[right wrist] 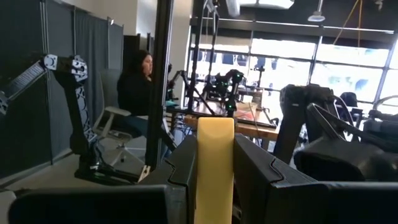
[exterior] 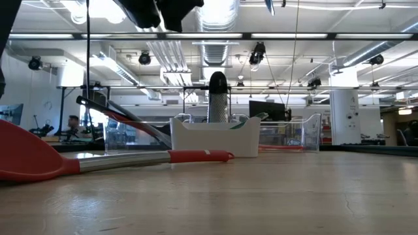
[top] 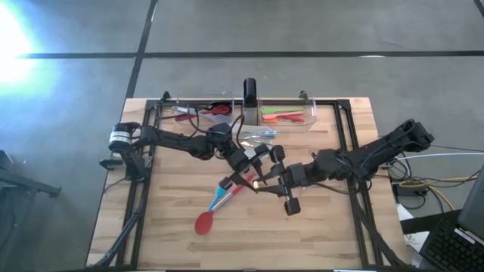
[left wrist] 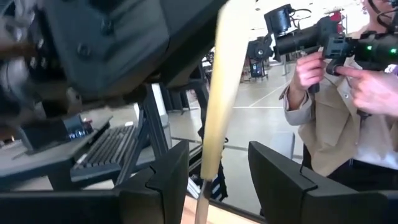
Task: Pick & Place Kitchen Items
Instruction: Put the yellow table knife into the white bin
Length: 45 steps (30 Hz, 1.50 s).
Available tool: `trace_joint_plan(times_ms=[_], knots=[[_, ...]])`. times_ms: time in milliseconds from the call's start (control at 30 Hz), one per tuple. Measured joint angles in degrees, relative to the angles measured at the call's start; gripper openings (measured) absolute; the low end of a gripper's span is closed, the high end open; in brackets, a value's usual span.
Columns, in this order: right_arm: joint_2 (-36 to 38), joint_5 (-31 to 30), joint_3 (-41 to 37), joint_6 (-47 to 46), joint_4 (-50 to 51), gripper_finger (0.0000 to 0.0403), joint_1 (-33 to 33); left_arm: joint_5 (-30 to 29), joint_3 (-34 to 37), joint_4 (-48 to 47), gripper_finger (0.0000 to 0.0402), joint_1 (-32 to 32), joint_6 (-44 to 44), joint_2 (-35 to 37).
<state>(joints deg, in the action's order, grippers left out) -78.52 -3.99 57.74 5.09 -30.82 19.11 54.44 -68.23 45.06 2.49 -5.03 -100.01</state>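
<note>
While both hands (top: 259, 179) meet midtable, red spoon (top: 206, 221) just beside, bins (top: 283, 115) beyond.

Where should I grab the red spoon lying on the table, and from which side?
Take the red spoon by its slim metal shaft, coming straight down, crosswise to it. It lies flat on the table, and the bowl looks too wide.

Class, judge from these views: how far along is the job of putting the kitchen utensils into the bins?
Done: some utensils lie in the bins at the table's far edge. In hand: the right gripper is shut on a pale handle, which also stands between the left gripper's open fingers. Left: a red spoon on the table.
</note>
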Motion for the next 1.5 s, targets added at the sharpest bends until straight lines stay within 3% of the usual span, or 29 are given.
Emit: trace_joint_plan(times_ms=[300, 600, 700, 833, 1033, 1200, 1333, 1433, 1500], knots=[[0.00, 1.58, 0.00, -0.19, 0.03, 0.0066, -0.04, 0.52, -0.07, -0.12, 0.0154, -0.15, -0.97, 0.02], [0.00, 4.98, 0.00, -1.79, -0.07, 0.0066, -0.24, 1.19, -0.44, -0.13, 0.0023, -0.39, -1.68, 0.02], [0.00, 5.88, 0.00, -3.67, -0.62, 0.0066, -0.38, 1.72, -0.42, -0.13, 0.0007, -0.49, 0.26, 0.02], [0.02, 7.15, 0.00, -4.57, -0.87, 0.0066, -0.45, 1.72, -0.42, -0.13, 0.0044, -0.48, 0.85, 0.02], [0.39, 13.59, 0.00, -6.51, -1.59, 0.0066, -1.07, 1.78, -0.41, -0.13, 0.0147, -0.62, 3.79, 0.02], [3.35, 19.07, 0.78, -6.64, 3.81, 0.0066, -2.58, 2.24, -0.31, -0.15, 0.0221, -0.62, 5.07, 0.02], [5.77, 12.08, 2.19, -6.66, 13.46, 0.0066, -3.15, 0.28, -0.29, -0.15, 0.0247, -0.43, 4.64, 0.02], [6.44, 6.10, 3.01, -6.66, 16.32, 0.0066, -3.21, -7.59, -0.10, -1.03, 0.0248, -0.20, 1.62, 0.07], [6.53, 5.40, 3.08, -6.42, 15.08, 0.0066, -3.20, -14.21, 0.00, -2.08, 0.0248, -0.19, -1.91, 0.07]])
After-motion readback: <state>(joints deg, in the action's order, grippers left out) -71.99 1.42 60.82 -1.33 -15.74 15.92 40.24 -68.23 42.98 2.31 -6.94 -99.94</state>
